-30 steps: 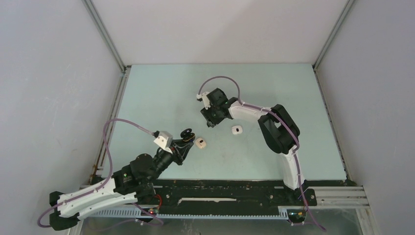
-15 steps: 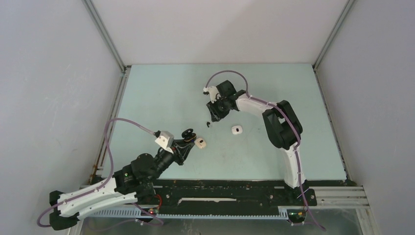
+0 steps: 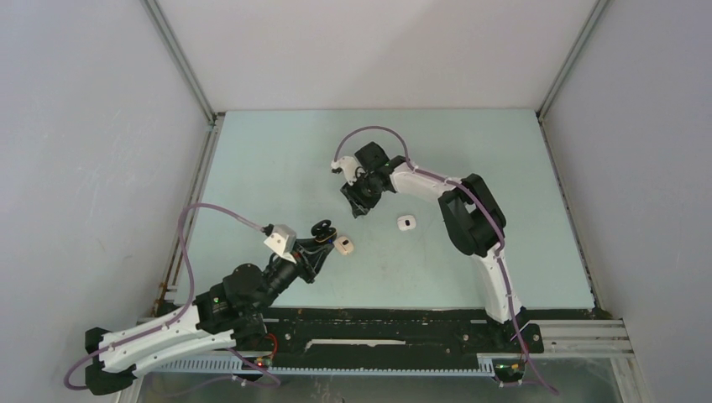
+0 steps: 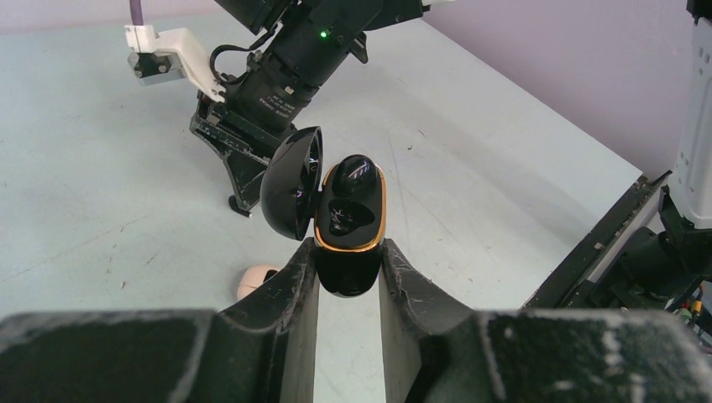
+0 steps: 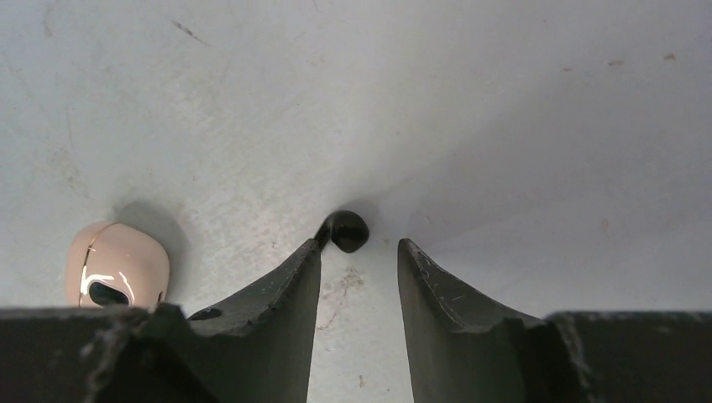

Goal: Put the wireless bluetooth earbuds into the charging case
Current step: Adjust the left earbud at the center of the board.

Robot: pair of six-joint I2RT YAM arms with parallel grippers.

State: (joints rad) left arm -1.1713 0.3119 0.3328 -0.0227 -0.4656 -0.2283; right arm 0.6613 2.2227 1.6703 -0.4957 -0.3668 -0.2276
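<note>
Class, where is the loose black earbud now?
Right wrist view: the black earbud lies on the table at the right gripper's fingertips, cream case at the view's left.

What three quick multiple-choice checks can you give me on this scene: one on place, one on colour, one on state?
1. Where is the loose black earbud?
A) on the table, at the right pincer's fingertips
B) clamped in that pincer, lifted
C) out of view

2. What colour is the socket rim of the black charging case in the left pincer?
A) silver
B) gold
C) red

3. That case's lid is:
A) shut
B) open
C) missing

Key:
1 A, the right wrist view shows it lying on the table at the tips of the open jaws.
2 B, a gold band rings the sockets.
3 B, the lid stands swung aside.
</note>
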